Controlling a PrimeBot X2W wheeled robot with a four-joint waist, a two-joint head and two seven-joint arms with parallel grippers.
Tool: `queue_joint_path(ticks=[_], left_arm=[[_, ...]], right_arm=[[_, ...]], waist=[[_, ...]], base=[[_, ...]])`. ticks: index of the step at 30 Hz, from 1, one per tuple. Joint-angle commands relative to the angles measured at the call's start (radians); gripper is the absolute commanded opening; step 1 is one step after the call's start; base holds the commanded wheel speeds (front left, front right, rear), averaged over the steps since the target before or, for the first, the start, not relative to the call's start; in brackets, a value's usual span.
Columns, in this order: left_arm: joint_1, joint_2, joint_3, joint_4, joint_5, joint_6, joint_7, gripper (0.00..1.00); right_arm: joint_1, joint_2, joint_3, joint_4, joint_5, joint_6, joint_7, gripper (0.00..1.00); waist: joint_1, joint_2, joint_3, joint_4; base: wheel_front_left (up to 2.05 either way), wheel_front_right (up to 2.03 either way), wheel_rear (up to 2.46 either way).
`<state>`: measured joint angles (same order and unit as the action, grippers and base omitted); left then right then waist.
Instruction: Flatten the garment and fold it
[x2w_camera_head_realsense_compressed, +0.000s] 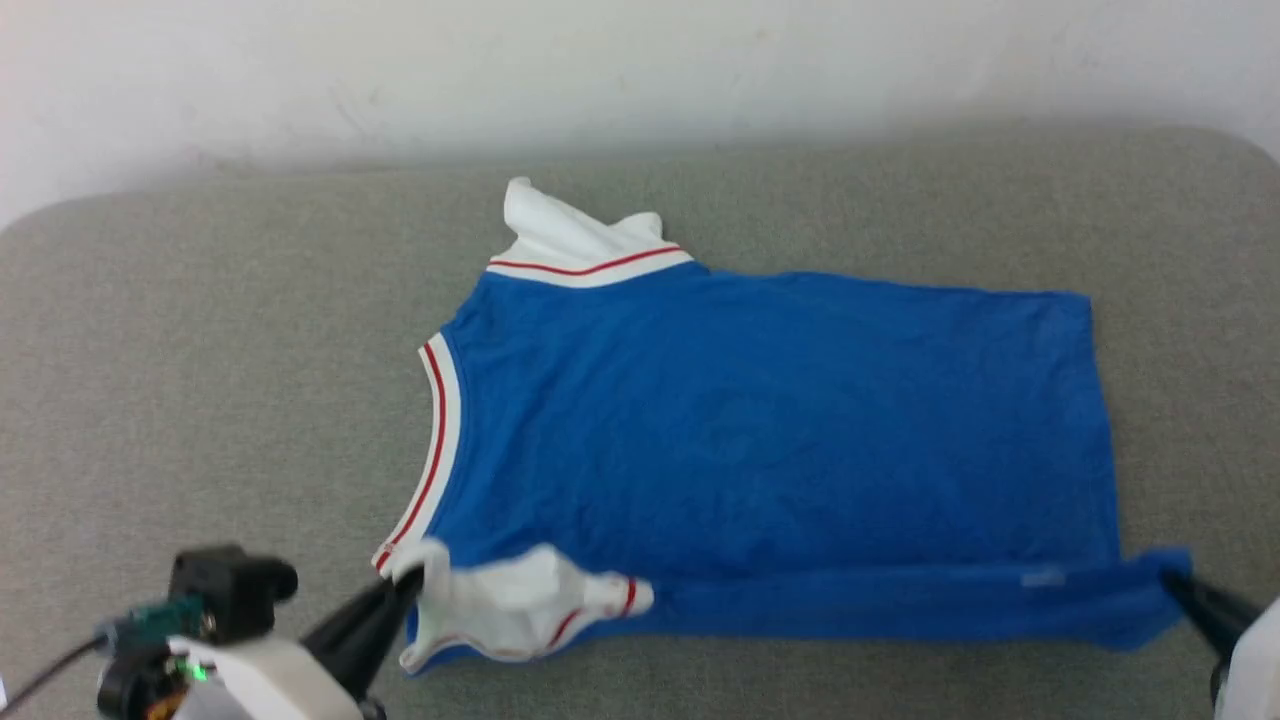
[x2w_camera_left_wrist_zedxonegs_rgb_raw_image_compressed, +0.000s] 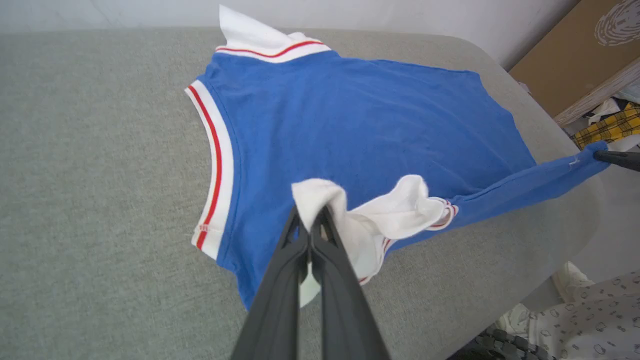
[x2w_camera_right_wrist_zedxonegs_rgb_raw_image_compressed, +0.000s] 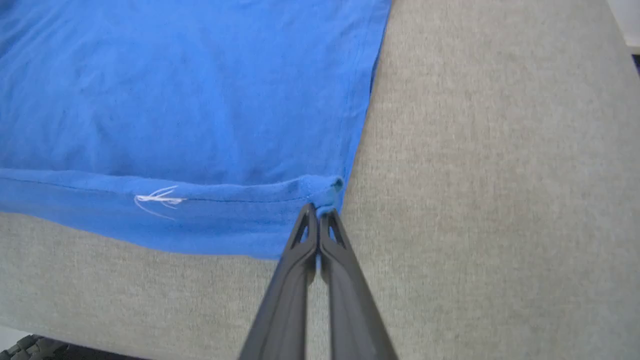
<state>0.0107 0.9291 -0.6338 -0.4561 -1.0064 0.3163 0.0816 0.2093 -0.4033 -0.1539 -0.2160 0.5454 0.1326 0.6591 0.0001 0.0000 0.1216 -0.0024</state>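
A blue garment (x2w_camera_head_realsense_compressed: 760, 430) lies spread on a grey fabric-covered table (x2w_camera_head_realsense_compressed: 200, 400) before a white wall (x2w_camera_head_realsense_compressed: 640, 60). The left gripper (x2w_camera_head_realsense_compressed: 408, 580) pinches its near-left white sleeve (x2w_camera_head_realsense_compressed: 510, 600); the right gripper (x2w_camera_head_realsense_compressed: 1170, 582) pinches its near-right hem corner (x2w_camera_head_realsense_compressed: 1140, 595).

The garment (x2w_camera_head_realsense_compressed: 760, 420), a bright blue T-shirt, lay spread sideways and mostly flat on the grey worktop (x2w_camera_head_realsense_compressed: 200, 400). Its red-striped white collar band (x2w_camera_head_realsense_compressed: 437, 450) was toward the left and its hem toward the right. The far sleeve (x2w_camera_head_realsense_compressed: 560, 235), white, stuck out crumpled. The near sleeve (x2w_camera_head_realsense_compressed: 510, 600) was bunched, and beside it a narrow blue strip (x2w_camera_head_realsense_compressed: 900, 600) of the side was lifted along the near edge.
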Motion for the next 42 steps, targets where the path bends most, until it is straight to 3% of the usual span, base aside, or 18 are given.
queue_joint_path(ticks=[1, 6, 12, 25, 26, 27, 28, 29, 30, 31, 33, 34, 35, 36, 37, 42], left_arm=[[-0.041, -0.003, 0.009, 0.005, 0.019, -0.012, -0.004, 0.0], [-0.194, -0.025, 0.021, 0.052, 0.08, -0.053, 0.014, 0.0], [-0.33, -0.099, 0.019, 0.172, 0.122, -0.101, -0.01, 0.0], [-0.412, -0.22, -0.045, 0.468, 0.182, -0.168, -0.082, 0.0], [-0.415, -0.223, -0.048, 0.481, 0.184, -0.169, -0.081, 0.0], [-0.417, -0.226, -0.051, 0.494, 0.185, -0.169, -0.08, 0.0], [-0.419, -0.23, -0.053, 0.504, 0.186, -0.17, -0.079, 0.22], [-0.421, -0.234, -0.054, 0.513, 0.184, -0.171, -0.08, 0.29], [-0.422, -0.239, -0.055, 0.522, 0.181, -0.173, -0.081, 0.3], [-0.423, -0.244, -0.056, 0.528, 0.178, -0.176, -0.083, 0.33], [-0.422, -0.256, -0.051, 0.537, 0.169, -0.178, -0.094, 0.37], [-0.421, -0.261, -0.049, 0.54, 0.166, -0.177, -0.1, 0.44], [-0.42, -0.264, -0.045, 0.54, 0.163, -0.176, -0.109, 0.58], [-0.416, -0.269, -0.037, 0.539, 0.157, -0.173, -0.12, 0.92], [-0.412, -0.271, -0.029, 0.535, 0.15, -0.172, -0.132, 1.0], [-0.358, -0.263, 0.02, 0.495, 0.132, -0.141, -0.212, 1.0]], right_arm=[[-0.035, -0.008, 0.002, -0.005, -0.007, -0.002, -0.015, 0.0], [-0.165, -0.039, 0.026, 0.017, -0.023, -0.002, -0.047, 0.0], [-0.295, -0.069, 0.085, 0.1, -0.039, -0.002, -0.07, 0.0], [-0.39, -0.063, 0.187, 0.28, -0.023, -0.002, -0.157, 0.0], [-0.392, -0.063, 0.189, 0.287, -0.021, -0.002, -0.161, 0.02], [-0.394, -0.064, 0.191, 0.293, -0.02, -0.002, -0.164, 0.18], [-0.395, -0.064, 0.192, 0.299, -0.019, -0.002, -0.167, 0.34], [-0.397, -0.063, 0.193, 0.304, -0.019, -0.002, -0.17, 0.47], [-0.4, -0.062, 0.192, 0.307, -0.02, -0.002, -0.178, 0.93], [-0.401, -0.06, 0.192, 0.311, -0.021, -0.002, -0.185, 1.0], [-0.404, -0.056, 0.188, 0.318, -0.021, -0.002, -0.198, 1.0], [-0.404, -0.055, 0.186, 0.319, -0.021, -0.002, -0.203, 1.0], [-0.403, -0.055, 0.184, 0.317, -0.021, -0.002, -0.207, 1.0], [-0.402, -0.055, 0.18, 0.314, -0.021, -0.002, -0.21, 1.0], [-0.399, -0.054, 0.175, 0.309, -0.021, -0.002, -0.214, 1.0], [-0.361, -0.039, 0.124, 0.258, -0.026, -0.002, -0.234, 1.0]], waist=[[-0.0001, 0.0, 0.042, -0.009], [-0.0001, 0.0, 0.131, -0.022], [-0.0001, 0.0, 0.213, -0.039], [-0.0001, 0.0, 0.273, -0.037], [-0.0001, 0.0, 0.274, -0.036], [-0.0001, 0.0, 0.274, -0.035], [-0.0001, 0.0, 0.273, -0.034], [-0.0001, 0.0, 0.272, -0.034], [-0.0001, 0.0, 0.27, -0.033], [-0.0001, 0.0, 0.266, -0.032], [-0.0001, 0.0, 0.256, -0.03], [-0.0001, 0.0, 0.249, -0.029], [-0.0001, 0.0, 0.241, -0.028], [-0.0001, 0.0, 0.232, -0.027], [-0.0001, 0.0, 0.222, -0.026], [-0.0001, 0.0, 0.157, -0.025]], base=[[0.0, 0.0, 0.0], [0.0, 0.0, 0.0], [0.0, 0.0, 0.0], [0.0, 0.0, 0.0], [0.0, 0.0, 0.0], [0.0, 0.0, 0.0], [0.0, 0.0, 0.0], [0.0, 0.0, 0.0], [0.0, 0.0, 0.0], [0.0, 0.0, 0.0], [0.0, 0.0, 0.0], [0.0, 0.0, 0.0], [0.0, 0.0, 0.0], [0.0, 0.0, 0.0], [0.0, 0.0, 0.0], [0.0, 0.0, 0.0]])
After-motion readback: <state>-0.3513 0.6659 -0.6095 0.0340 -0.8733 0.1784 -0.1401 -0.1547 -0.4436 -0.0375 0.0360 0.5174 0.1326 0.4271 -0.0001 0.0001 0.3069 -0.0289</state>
